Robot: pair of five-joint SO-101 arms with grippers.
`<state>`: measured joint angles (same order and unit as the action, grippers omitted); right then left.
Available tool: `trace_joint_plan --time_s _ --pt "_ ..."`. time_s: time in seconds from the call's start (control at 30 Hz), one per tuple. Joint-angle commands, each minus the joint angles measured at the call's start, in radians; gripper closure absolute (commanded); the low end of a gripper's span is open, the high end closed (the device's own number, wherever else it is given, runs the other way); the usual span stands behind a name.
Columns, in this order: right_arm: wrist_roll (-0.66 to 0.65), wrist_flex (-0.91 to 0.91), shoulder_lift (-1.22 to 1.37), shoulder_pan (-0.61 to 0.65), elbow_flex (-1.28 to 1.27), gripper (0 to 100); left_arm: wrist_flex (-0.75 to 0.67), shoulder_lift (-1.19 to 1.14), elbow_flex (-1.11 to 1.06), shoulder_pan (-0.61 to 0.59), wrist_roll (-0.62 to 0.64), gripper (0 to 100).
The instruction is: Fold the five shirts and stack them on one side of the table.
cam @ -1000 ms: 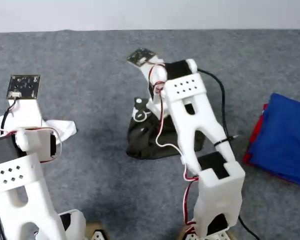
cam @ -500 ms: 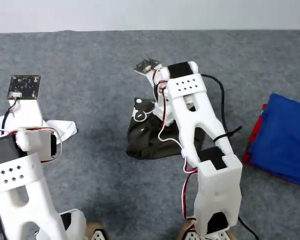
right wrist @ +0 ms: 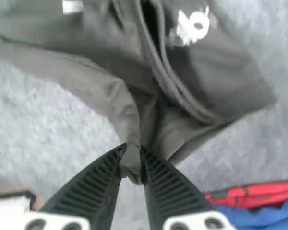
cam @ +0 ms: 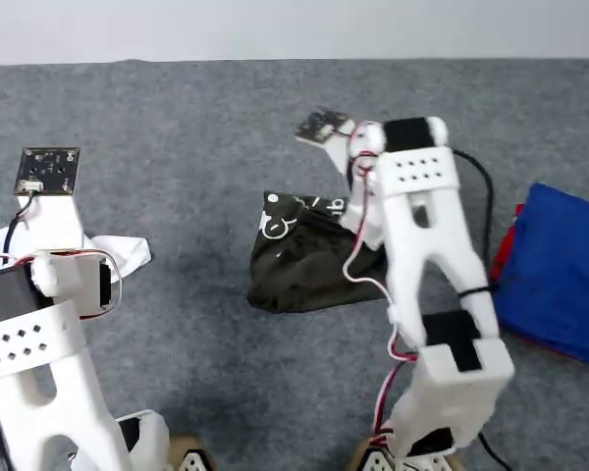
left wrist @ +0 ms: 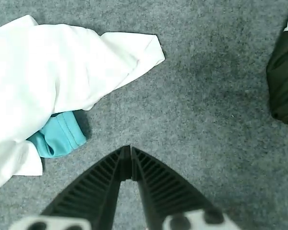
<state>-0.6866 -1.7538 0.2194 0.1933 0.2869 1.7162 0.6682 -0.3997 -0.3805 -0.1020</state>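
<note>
Pinching an edge of the black shirt (cam: pixel 299 270) in the clenched right jaws at the centre of the high view, on the grey tabletop (cam: pixel 177 128), left of the blue shirt (cam: pixel 560 275) lying over a red shirt (right wrist: pixel 252 194) at the right edge, with the left jaws clenched on nothing near the white shirt (left wrist: pixel 53 72) and teal shirt (left wrist: pixel 57 139) at far left.

grey carpeted table (cam: pixel 177 118), black shirt (cam: pixel 294 270), white shirt (cam: pixel 126 251), blue shirt stack (cam: pixel 560 270)

Left black ribbed gripper (left wrist: pixel 130 158) hangs closed, empty; right black ribbed gripper (right wrist: pixel 132 160), arm outstretched, pinches the dark olive shirt (right wrist: pixel 192 91)
</note>
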Motion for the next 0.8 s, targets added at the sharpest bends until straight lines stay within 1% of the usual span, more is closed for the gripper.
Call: trace_joint_plan --time_s 0.0,0.17,0.27,0.33,0.4,0.43,0.47,0.53,0.67,0.77 --pt "-0.055 -0.042 -0.127 -0.047 -0.097 98.7 -0.021 0.023 0.007 -0.003 -0.008 99" --pt "-0.126 -0.039 -0.154 -0.096 -0.224 98.7 -0.043 0.023 0.005 -0.003 -0.008 99" --pt "-0.147 0.021 -0.145 -0.151 -0.259 98.3 -0.043 0.023 0.007 -0.002 -0.008 99" --pt "-0.146 0.044 -0.140 -0.176 -0.261 93.9 -0.043 0.023 0.005 -0.002 -0.008 99" --pt "-0.132 0.048 -0.148 -0.180 -0.256 85.5 -0.043 0.023 0.004 -0.002 -0.008 99" --pt "-0.098 0.044 -0.148 -0.177 -0.238 81.8 -0.043 0.023 0.004 -0.002 -0.008 99" --pt "-0.052 0.042 -0.150 -0.163 -0.210 79.8 -0.043 0.023 0.004 -0.002 -0.008 99" --pt "-0.002 0.042 -0.147 -0.127 -0.141 80.0 -0.043 0.023 0.004 -0.002 -0.008 99" --pt "0.006 0.059 -0.142 -0.010 -0.028 82.0 -0.043 0.023 0.004 -0.002 -0.008 99" --pt "0.006 0.108 -0.142 0.076 -0.002 84.0 -0.041 0.023 0.004 -0.002 -0.008 99"
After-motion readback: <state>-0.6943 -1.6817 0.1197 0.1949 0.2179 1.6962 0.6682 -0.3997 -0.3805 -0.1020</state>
